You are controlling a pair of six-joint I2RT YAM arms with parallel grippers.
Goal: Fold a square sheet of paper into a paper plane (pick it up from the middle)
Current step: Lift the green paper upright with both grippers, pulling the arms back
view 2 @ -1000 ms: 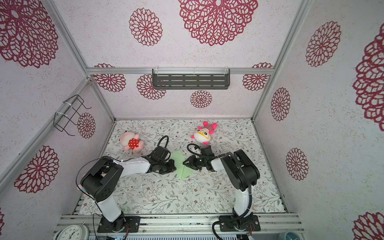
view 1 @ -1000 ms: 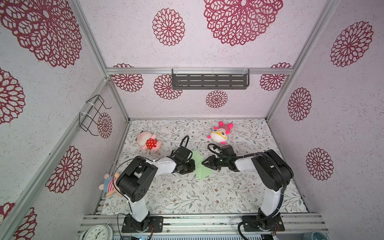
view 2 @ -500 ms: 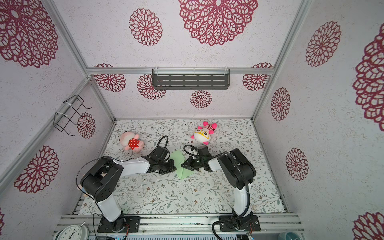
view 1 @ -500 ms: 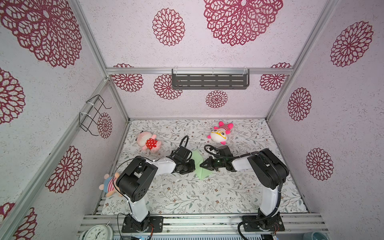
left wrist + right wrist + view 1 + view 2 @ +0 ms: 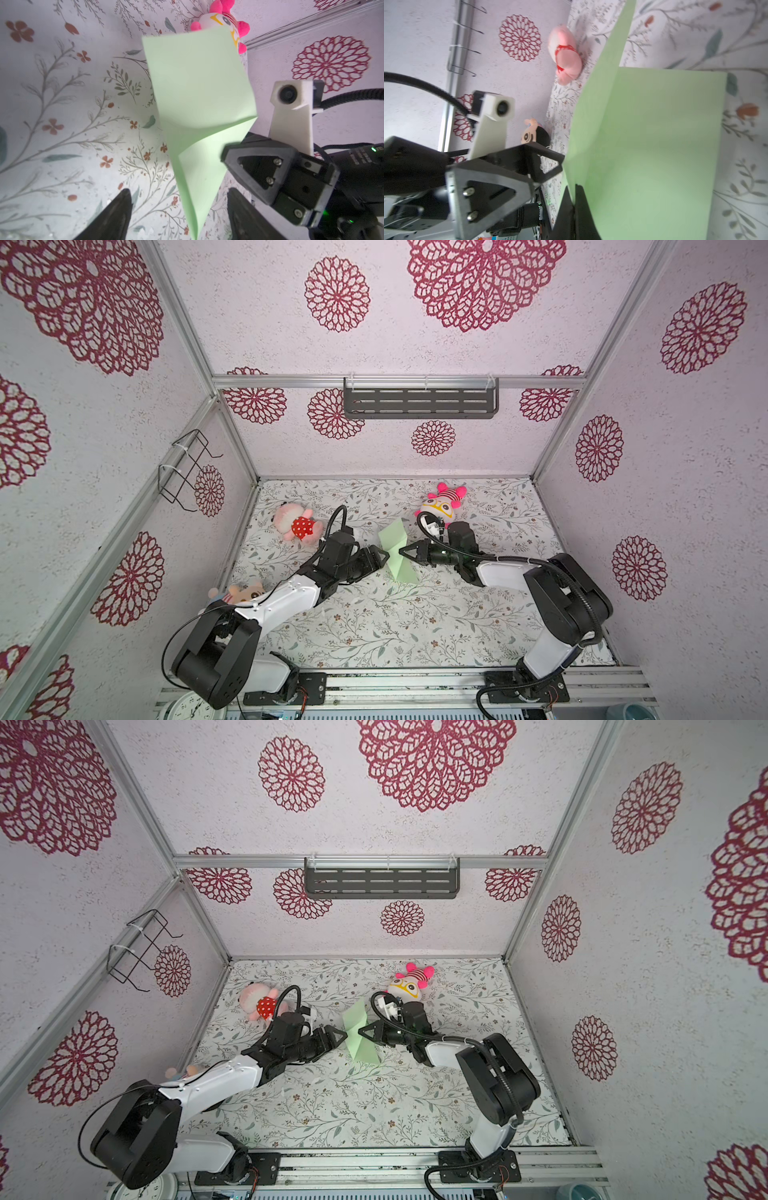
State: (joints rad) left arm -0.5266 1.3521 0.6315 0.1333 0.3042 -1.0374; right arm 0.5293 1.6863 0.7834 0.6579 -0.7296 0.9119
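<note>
Creased pale mint-green paper sheet (image 5: pixel 397 547) upright over the middle of the floral-print tabletop (image 5: pixel 374 626), edge pinched in the closed right gripper (image 5: pixel 404 551); left gripper (image 5: pixel 384 558) jaws wide beside it; red-rosette papered walls (image 5: pixel 415 302) all round.

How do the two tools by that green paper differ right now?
The left tool is open, fingers spread wide by the square sheet of paper; the right tool is shut, pinching it. The right tool holds the sheet; the left tool grips nothing. Both are black, facing the sheet.
</note>
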